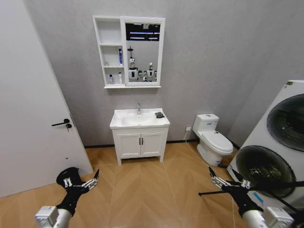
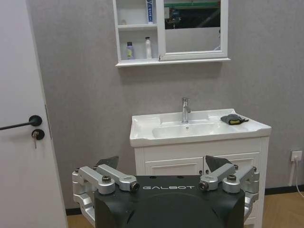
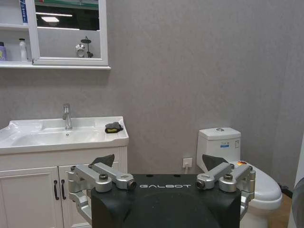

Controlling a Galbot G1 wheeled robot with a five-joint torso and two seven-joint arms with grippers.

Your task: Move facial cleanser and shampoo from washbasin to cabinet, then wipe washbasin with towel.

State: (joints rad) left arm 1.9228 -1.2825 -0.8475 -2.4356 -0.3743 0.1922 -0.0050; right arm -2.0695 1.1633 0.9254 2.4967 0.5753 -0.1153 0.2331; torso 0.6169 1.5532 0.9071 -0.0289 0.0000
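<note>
Two claws hang low at the bottom of the head view, both open-fingered and holding nothing: the left claw (image 1: 90, 182) at lower left, the right claw (image 1: 219, 179) at lower right. Both are well short of the washbasin (image 1: 119, 124), which sits at centre frame against the grey wall, straight ahead of the robot and between the two arms.

At upper centre-left hangs the cabinet (image 1: 98, 47), with small bottles already standing in its middle and lower shelf compartments; no bottles are left on the basin's rim. The towel (image 1: 159, 114) lies dark on the basin's right rear corner, right of the tap (image 1: 138, 109). It lies ahead and toward the centre from the right claw, which I judge the nearer arm for it; the towel's long axis I cannot make out from here.

Over the left claw (image 2: 161, 164), the left wrist view gives the shelf bottles (image 2: 129, 50) and a yellow patch on the towel (image 2: 232, 118). The right wrist view, past the right claw (image 3: 159, 161), adds the toilet (image 3: 223, 142) off to the basin's right.
</note>
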